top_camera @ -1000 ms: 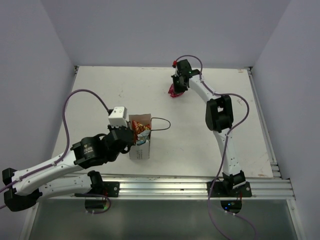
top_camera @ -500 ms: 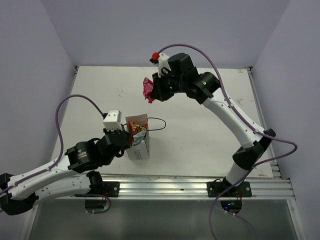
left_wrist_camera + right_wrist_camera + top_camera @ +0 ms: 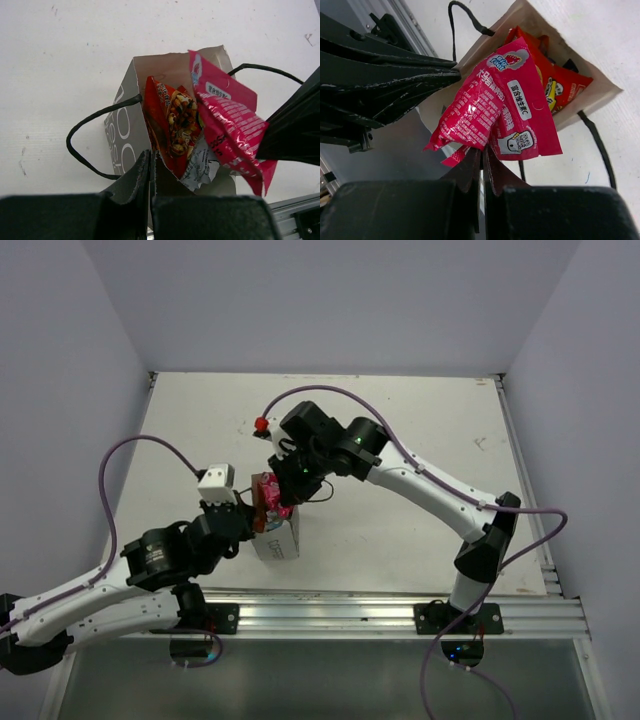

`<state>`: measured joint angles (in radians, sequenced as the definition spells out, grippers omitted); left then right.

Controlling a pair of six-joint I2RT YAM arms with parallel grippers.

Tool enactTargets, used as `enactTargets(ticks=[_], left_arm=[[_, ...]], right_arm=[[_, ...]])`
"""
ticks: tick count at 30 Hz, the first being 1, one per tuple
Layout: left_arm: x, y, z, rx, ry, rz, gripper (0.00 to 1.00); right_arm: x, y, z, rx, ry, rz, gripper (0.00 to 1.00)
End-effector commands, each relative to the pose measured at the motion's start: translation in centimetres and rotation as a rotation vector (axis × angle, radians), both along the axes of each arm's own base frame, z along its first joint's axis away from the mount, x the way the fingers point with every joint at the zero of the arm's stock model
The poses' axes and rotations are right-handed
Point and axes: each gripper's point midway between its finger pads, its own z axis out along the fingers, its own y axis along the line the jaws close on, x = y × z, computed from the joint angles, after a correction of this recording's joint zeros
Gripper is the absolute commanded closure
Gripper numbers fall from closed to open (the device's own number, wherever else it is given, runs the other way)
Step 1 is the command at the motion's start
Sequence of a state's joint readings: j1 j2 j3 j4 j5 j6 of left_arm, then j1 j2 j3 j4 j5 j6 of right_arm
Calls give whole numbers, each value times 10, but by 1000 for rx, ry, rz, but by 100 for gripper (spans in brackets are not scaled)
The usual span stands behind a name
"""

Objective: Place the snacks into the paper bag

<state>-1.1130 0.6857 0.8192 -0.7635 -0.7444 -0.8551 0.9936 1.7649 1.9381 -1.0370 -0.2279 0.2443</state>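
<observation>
The white paper bag (image 3: 282, 537) (image 3: 125, 125) (image 3: 600, 85) stands open near the table's front edge, black handles out to both sides. My left gripper (image 3: 252, 520) (image 3: 151, 159) is shut on the bag's near rim and holds it. A red-orange packet (image 3: 172, 125) (image 3: 560, 80) and a pale clear packet (image 3: 202, 162) stand inside. My right gripper (image 3: 285, 502) (image 3: 481, 155) is shut on the small magenta packet (image 3: 268, 492) (image 3: 232, 135) (image 3: 495, 110) and holds it right over the bag's mouth.
The aluminium rail (image 3: 380, 615) runs along the table's front edge just below the bag. Grey walls close in the table on the left, back and right. The right arm (image 3: 420, 480) stretches across the middle of the table.
My right gripper has carried the magenta packet from the far middle of the table up to the bag's mouth. The left gripper has stayed on the bag's rim, shifting slightly left.
</observation>
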Motion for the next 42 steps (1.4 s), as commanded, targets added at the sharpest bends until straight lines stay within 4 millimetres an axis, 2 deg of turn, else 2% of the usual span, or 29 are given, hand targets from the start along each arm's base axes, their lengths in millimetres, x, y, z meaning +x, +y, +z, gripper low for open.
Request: enactTargets(ticks=[1,5,9,12,13,14,17,21,28,30,32,33,35,36,37,40,42], left_arm=[[2,-1,4,-49,-17,17,100],[2,0,6,-53,-25,21,100],[1,1,6,-53,-26,20,100],[1,2,7,-58,-28,18,100],[1,2,7,-58,-28,18,100],[1,2,8,-61,-28,17,100],[0,3,8,-63,-31,18,100],[0,4,8,-66,-32,20,100],[0,6,10,-70,-36,24,100],[0,6,10,-70,-36,24,100],[0,6,9,-66,-36,23,100],[0,5,9,-71,-37,23,100],[1,3,9,-67,-40,17,100],[1,3,9,-64,-39,13,100],[1,2,9,-60,-38,10,100],[2,-1,9,-55,-39,1,100],[2,-2,9,-54,-40,-2,100]], right_arm=[[-12,13,6,30,33,23,100],[-27,28,-13,-11,53,76,100],[-32,33,-34,-54,67,104,100],[-31,38,-37,-74,59,115,100],[-28,42,-24,-47,34,120,100],[-26,44,-21,-46,19,121,100],[-23,45,-23,-71,12,128,100],[-26,47,-37,-86,41,134,100],[-24,33,-68,-180,53,108,100],[-22,31,-61,-176,35,98,100],[-16,35,-42,-135,-6,75,98],[-10,34,-30,-117,-40,49,89],[-5,38,-2,-58,-82,23,80],[0,38,8,-43,-105,-2,70],[2,40,28,6,-127,-20,69],[7,38,58,72,-167,-75,65],[9,35,62,75,-176,-95,63]])
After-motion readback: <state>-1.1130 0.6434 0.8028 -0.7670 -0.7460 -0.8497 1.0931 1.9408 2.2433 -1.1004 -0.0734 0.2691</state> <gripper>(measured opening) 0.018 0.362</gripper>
